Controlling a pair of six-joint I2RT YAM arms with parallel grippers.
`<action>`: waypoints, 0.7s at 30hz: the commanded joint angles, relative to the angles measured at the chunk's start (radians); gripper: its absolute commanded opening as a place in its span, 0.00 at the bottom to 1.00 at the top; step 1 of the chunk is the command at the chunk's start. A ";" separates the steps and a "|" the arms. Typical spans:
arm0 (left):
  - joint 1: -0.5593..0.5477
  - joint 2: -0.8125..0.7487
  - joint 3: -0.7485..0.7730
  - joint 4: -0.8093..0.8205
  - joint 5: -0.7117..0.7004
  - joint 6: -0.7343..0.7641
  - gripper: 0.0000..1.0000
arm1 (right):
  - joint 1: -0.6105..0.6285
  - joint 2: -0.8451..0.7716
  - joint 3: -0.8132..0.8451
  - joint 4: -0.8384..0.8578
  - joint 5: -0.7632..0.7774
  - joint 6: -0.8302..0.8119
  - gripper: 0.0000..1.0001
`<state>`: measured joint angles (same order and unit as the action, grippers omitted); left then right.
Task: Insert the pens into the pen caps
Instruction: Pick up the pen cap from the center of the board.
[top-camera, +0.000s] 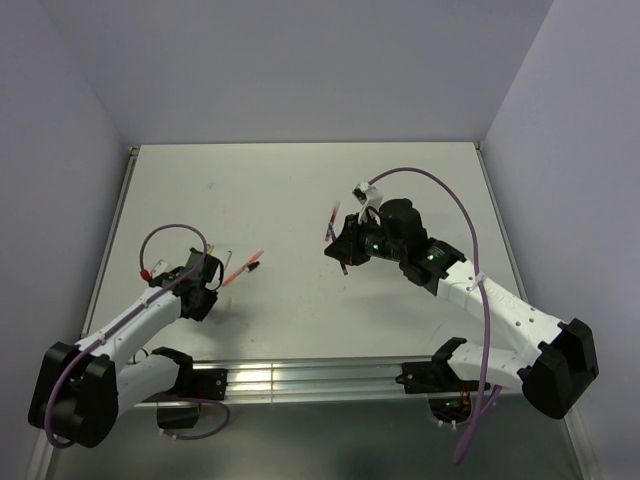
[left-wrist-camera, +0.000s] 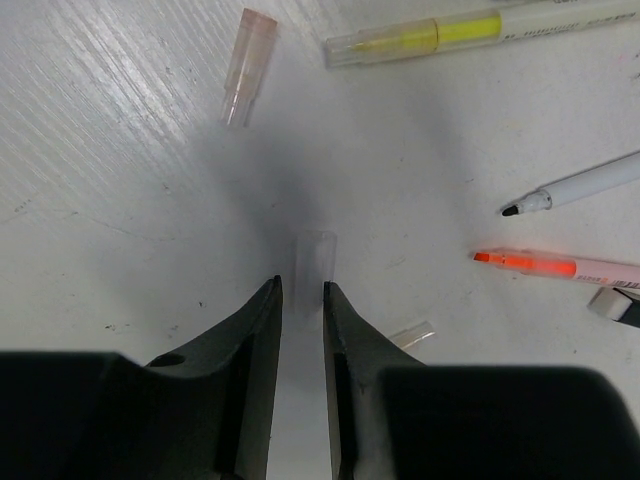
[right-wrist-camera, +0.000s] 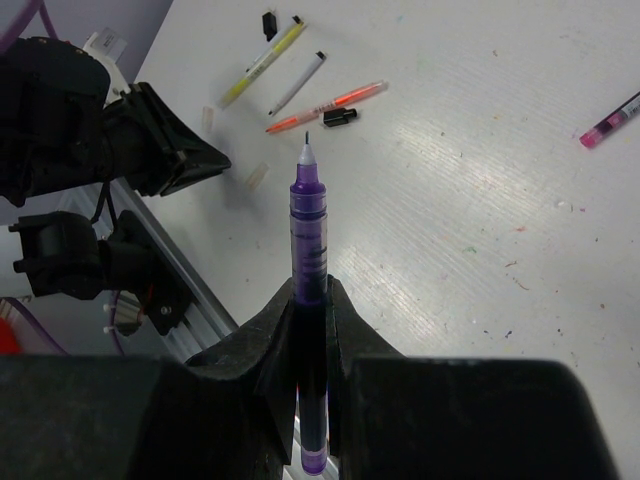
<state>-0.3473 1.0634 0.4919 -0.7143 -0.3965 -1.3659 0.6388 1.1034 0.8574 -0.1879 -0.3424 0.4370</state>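
Looking down from above, the left end effector (top-camera: 205, 272) sits low at the bench's (top-camera: 300, 180) left side, and the right end effector (top-camera: 340, 250) is raised near the middle. At the left wrist, the jaws stand narrowly apart around a clear cap (left-wrist-camera: 314, 262) on the bench; whether they pinch it I cannot tell. A pinkish cap (left-wrist-camera: 248, 65) lies loose, and the white pen (left-wrist-camera: 590, 185) and orange pen (left-wrist-camera: 560, 267) show bare tips. At the right wrist, the jaws are pressed onto the purple pen (right-wrist-camera: 309, 230), its tip uncapped. Most of the capping looks undone.
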 joint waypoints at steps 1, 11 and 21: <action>0.005 0.013 -0.007 0.024 0.007 0.002 0.28 | -0.004 -0.005 0.002 0.021 -0.010 -0.004 0.00; 0.005 0.073 -0.003 0.052 0.018 0.021 0.28 | -0.004 -0.004 0.002 0.018 -0.012 -0.006 0.00; 0.007 0.132 0.013 0.099 0.042 0.054 0.17 | -0.004 0.000 0.002 0.018 -0.009 -0.009 0.00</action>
<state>-0.3462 1.1507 0.5198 -0.6621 -0.3927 -1.3308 0.6388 1.1034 0.8574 -0.1883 -0.3428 0.4366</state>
